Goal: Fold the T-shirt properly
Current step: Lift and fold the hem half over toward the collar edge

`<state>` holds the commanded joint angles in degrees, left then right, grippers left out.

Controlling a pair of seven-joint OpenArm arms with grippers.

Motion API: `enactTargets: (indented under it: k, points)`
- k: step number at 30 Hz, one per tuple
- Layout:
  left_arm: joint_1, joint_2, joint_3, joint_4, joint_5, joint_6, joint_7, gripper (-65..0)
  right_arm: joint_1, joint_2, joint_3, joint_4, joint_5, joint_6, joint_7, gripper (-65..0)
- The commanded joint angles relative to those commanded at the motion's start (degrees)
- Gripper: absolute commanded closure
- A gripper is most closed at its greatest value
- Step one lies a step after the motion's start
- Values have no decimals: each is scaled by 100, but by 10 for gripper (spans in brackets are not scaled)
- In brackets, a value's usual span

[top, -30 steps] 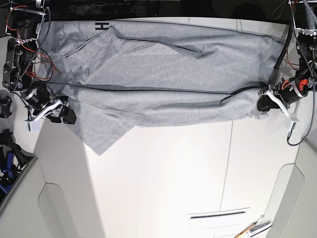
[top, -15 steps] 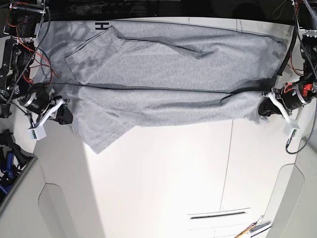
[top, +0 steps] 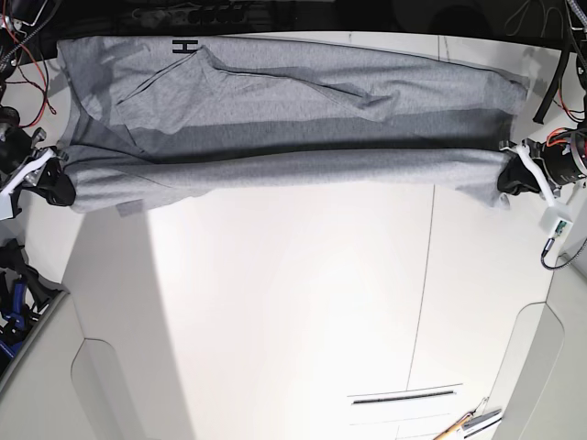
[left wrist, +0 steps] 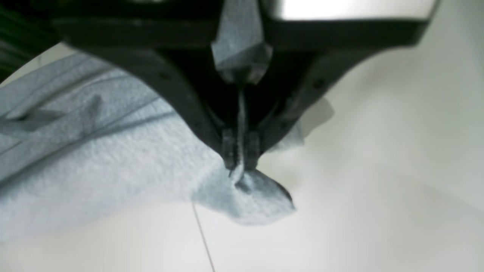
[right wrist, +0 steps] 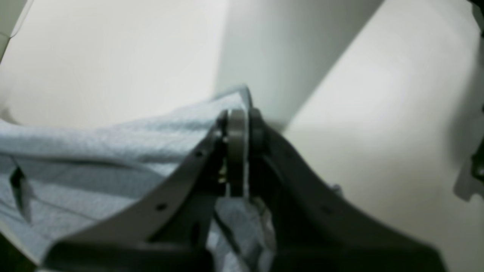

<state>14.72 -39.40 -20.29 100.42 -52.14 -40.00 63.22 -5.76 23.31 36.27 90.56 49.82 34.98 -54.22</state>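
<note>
The light grey T-shirt (top: 293,110) lies across the far part of the white table (top: 303,293), its near edge lifted and pulled taut into a straight band. A black letter (top: 187,46) shows at its far edge. My left gripper (top: 510,178) at the base view's right is shut on the cloth's right end; the left wrist view shows the jaws (left wrist: 240,158) pinching grey fabric (left wrist: 113,158). My right gripper (top: 57,183) at the base view's left is shut on the left end; the right wrist view shows the closed jaws (right wrist: 238,124) on the cloth (right wrist: 94,151).
Cables and arm bases stand at the far left (top: 18,55) and far right (top: 559,73) corners. A pen-like tool (top: 468,423) lies at the near edge. A dark object (top: 14,293) sits off the table's left side.
Both grippers have moved outward and back, drawing the shirt's near edge tight. The hanging flap at the lower left has been pulled up and the fold now runs straight.
</note>
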Motion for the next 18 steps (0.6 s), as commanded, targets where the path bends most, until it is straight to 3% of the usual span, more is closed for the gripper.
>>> enactTargets:
  k: [4, 12, 15, 16, 18]
  points:
    - [509, 4, 2, 9, -332, 0, -13, 0, -363, -33, 0, -4, 164, -9, -46, 0]
    - [643, 151, 2, 4, -323, 0, -168, 0, -1016, -308, 0, -181, -81, -26, 199, 0]
    - [643, 282, 2, 4, -326, 0, -168, -6, -1014, -334, 0, -393, -52, -28, 271, -231]
    - [640, 334, 2, 4, -317, 0, -170, -6, -1014, -334, 0, -398, -50, -31, 326, -262]
    - [640, 431, 2, 4, -321, 0, -173, -6, -1001, -332, 4, -393, 76, -70, 411, -265]
